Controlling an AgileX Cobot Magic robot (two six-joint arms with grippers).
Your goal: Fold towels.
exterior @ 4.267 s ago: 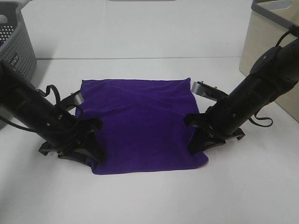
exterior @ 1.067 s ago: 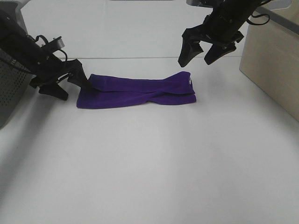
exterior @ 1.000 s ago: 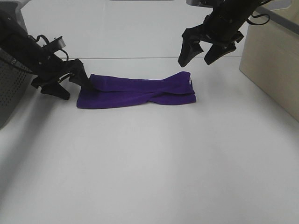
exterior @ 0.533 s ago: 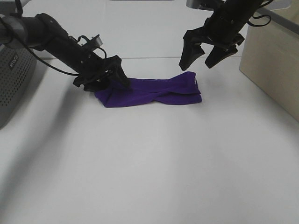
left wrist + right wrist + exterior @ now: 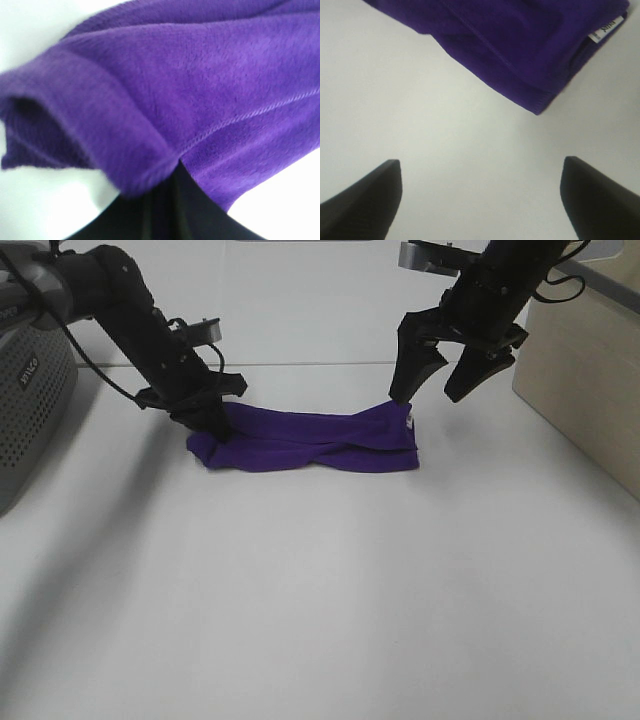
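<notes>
The deep purple towel point(image 5: 310, 440) lies folded into a long strip on the white table, with its small white tag point(image 5: 409, 421) at the right end. My left gripper point(image 5: 205, 412) is shut on the towel's left end. In the left wrist view the towel point(image 5: 190, 85) fills the frame and bunches over the dark fingers point(image 5: 165, 210). My right gripper point(image 5: 432, 382) is open and empty, hovering just above the towel's right end. In the right wrist view point(image 5: 480, 195) the towel's end point(image 5: 510, 45) and tag point(image 5: 603, 28) lie beyond the spread fingertips.
A grey perforated basket point(image 5: 30, 370) stands at the far left. A beige box point(image 5: 580, 360) stands at the far right. The table's back edge point(image 5: 300, 364) runs just behind the towel.
The towel went from flat to a folded strip. In the last half second the left gripper swung round on the left end, the strip slid slightly left, and the right gripper dropped a little.
</notes>
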